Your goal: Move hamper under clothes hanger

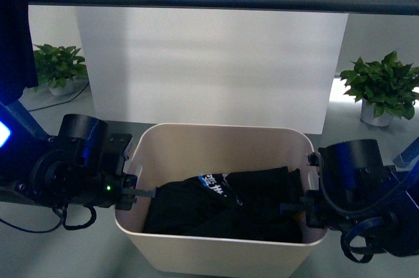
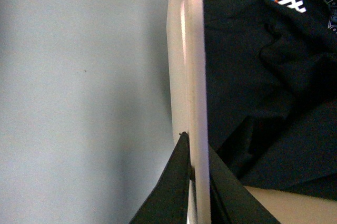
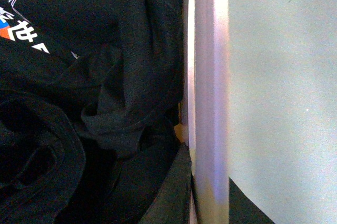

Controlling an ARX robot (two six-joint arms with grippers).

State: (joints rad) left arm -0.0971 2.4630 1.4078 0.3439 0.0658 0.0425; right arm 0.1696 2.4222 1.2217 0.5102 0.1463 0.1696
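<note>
Grey floor (image 1: pixel 357 135), white backdrop panel (image 1: pixel 216 69), potted plant (image 1: pixel 383 88) at 2 o'clock. I saw the hamper (image 1: pixel 222 144) at 6 o'clock, holding black clothes (image 1: pixel 229 212), below the clothes hanger (image 1: pixel 222 0) bar at 12. The left gripper (image 1: pixel 134 193) and right gripper (image 1: pixel 306 203) each pinched a side rim, closed on its wall.

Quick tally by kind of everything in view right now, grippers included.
Hamper: 1
Clothes hanger: 1
Pile of black clothes: 1
Hanging dark cloth: 1
Potted plants: 2
Grippers: 2, left gripper and right gripper
Total: 8
</note>
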